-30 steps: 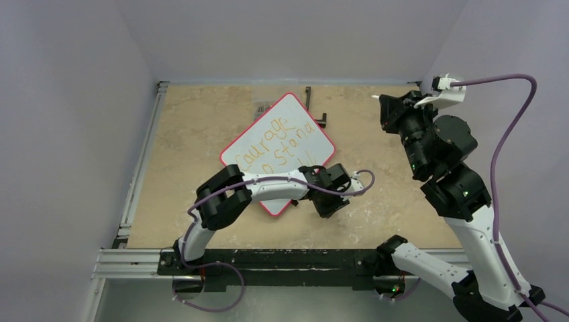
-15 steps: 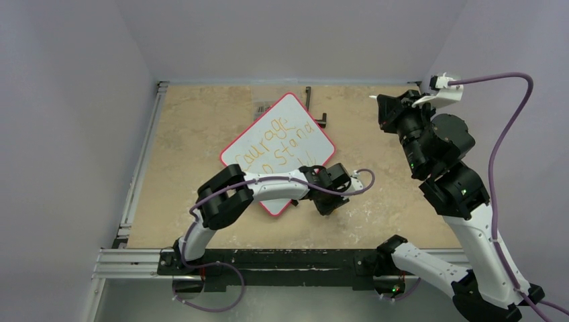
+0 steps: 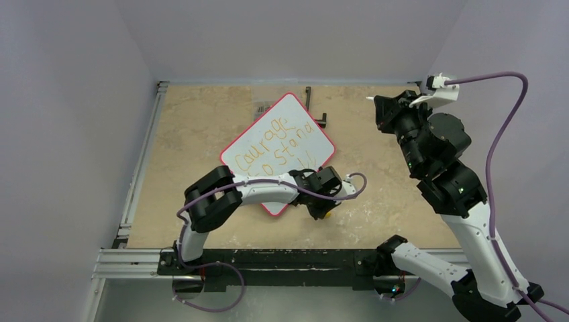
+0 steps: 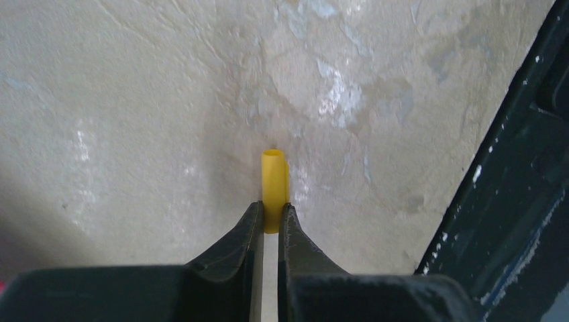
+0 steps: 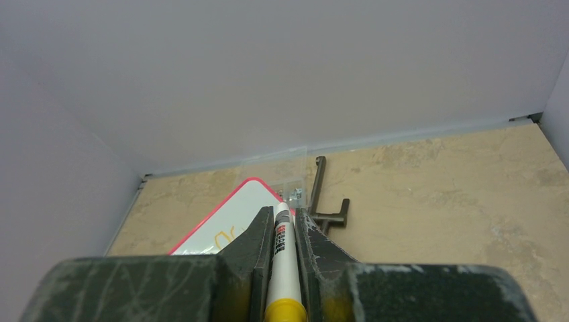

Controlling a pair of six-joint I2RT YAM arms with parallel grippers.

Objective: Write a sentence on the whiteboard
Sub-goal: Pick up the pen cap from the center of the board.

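The whiteboard (image 3: 290, 115), red-rimmed, lies turned like a diamond at mid table. The sentence (image 3: 276, 142) is in orange-yellow: "courage", "to stand", and a third line partly hidden by my left arm. My left gripper (image 3: 321, 209) is low over the bare table just past the board's near right corner. It is shut on a yellow marker cap (image 4: 274, 181), which sticks out beyond its tips (image 4: 270, 213). My right gripper (image 3: 380, 109) is raised at the far right, shut on a white marker (image 5: 280, 258) with a yellow end. The board's far corner (image 5: 231, 215) shows beyond it.
A black metal bracket (image 3: 314, 111) lies behind the board and also shows in the right wrist view (image 5: 323, 201). A small clear bag of screws (image 3: 262, 107) lies by the board's far edge. Aluminium rails run along the left (image 3: 143, 161) and near (image 3: 134, 258) edges. A black frame bar (image 4: 516, 174) is beside the left gripper.
My left gripper has moved slightly left. My right gripper has drifted slightly left with the marker.
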